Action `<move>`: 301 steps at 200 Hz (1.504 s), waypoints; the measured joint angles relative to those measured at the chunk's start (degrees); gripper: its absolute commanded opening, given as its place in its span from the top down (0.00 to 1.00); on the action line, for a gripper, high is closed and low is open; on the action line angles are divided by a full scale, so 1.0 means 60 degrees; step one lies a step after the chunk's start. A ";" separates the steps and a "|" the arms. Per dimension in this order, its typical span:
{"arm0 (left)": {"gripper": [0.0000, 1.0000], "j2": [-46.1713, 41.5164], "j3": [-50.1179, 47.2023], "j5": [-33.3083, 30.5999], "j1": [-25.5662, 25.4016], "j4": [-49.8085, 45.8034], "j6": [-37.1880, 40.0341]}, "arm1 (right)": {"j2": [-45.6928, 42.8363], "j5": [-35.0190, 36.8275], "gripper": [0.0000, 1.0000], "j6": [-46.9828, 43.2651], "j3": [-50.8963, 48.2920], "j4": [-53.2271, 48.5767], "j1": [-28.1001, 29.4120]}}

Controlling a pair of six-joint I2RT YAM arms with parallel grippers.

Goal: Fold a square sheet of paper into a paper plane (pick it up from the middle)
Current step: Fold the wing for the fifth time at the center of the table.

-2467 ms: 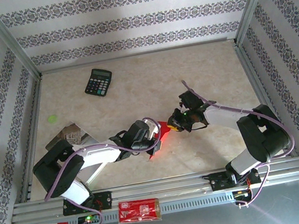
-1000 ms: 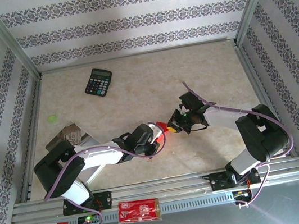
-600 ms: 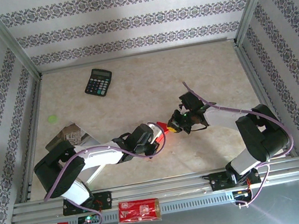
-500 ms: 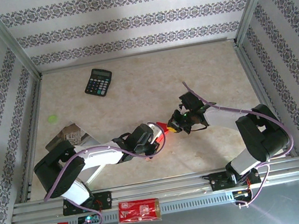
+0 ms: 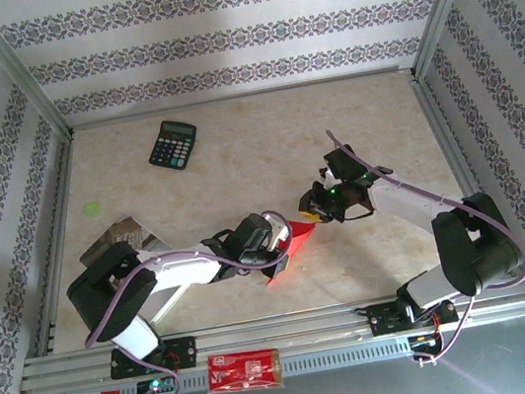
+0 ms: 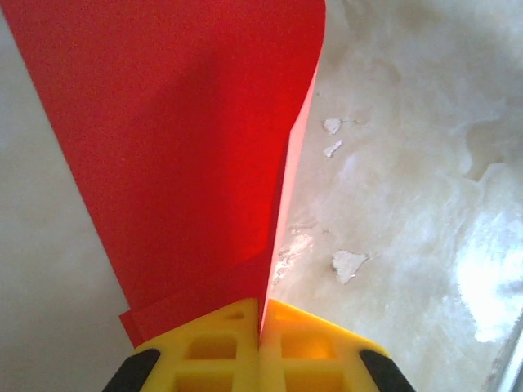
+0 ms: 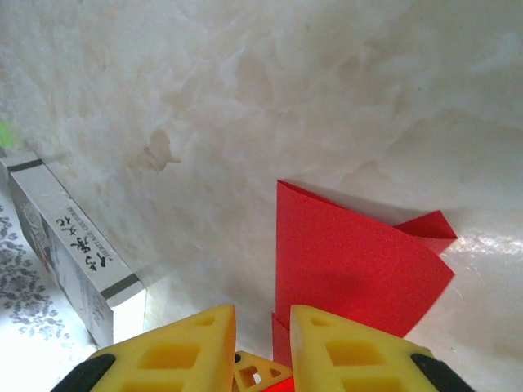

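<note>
Your red paper (image 5: 287,253) sits near the middle of the table (image 5: 330,116), toward the near side, between the two arms. Expect it to be very light, thin and floppy. It will curl and slide on the smooth top and crease wherever you pinch, so hold it at a folded edge where the layers stiffen it.

The left gripper (image 6: 260,327) is shut tight on the near edge, with the paper (image 6: 180,147) rising from between its fingers (image 6: 221,343). The right gripper (image 7: 263,335) has its jaws a little apart, and the paper (image 7: 351,261) is just beyond them. You can't tell if an edge lies in that gap.

The left wrist view shows the sheet curving over into a soft fold, which the overhead hides. The right wrist view shows a sharp crease with a small corner poking out behind, and a white printed box (image 7: 73,245) at its left. Overhead you also get the calculator (image 5: 172,143), far left.
</note>
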 measured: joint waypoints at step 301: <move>1.00 0.0801 -0.1355 0.2554 0.1344 0.3333 -0.2739 | 0.1865 -0.0572 0.66 -0.1996 0.1810 -0.0514 0.0295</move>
